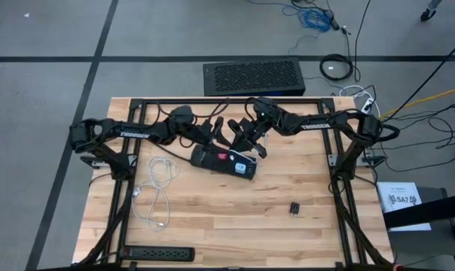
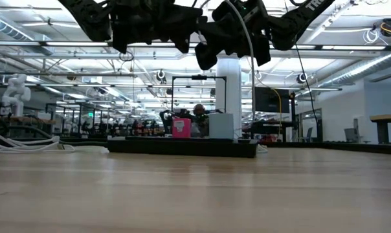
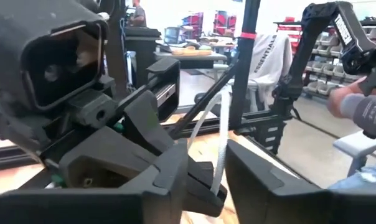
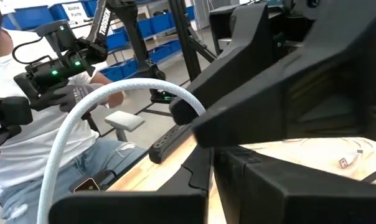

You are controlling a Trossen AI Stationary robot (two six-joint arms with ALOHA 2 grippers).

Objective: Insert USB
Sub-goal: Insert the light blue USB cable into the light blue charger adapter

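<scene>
Left wrist view: left claw (image 3: 203, 177) slightly open around white cable (image 3: 222, 140).

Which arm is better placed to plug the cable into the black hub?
Probably the right: its end effector hangs shut over the black hub, with the white cable looping beside it.

My left claw (image 1: 218, 135) and right claw (image 1: 250, 140) crowd together, hiding the white cable's (image 3: 222, 134) plug end. The small dark piece (image 1: 295, 208) on my worktop (image 1: 235, 218) is too tiny to identify.
</scene>
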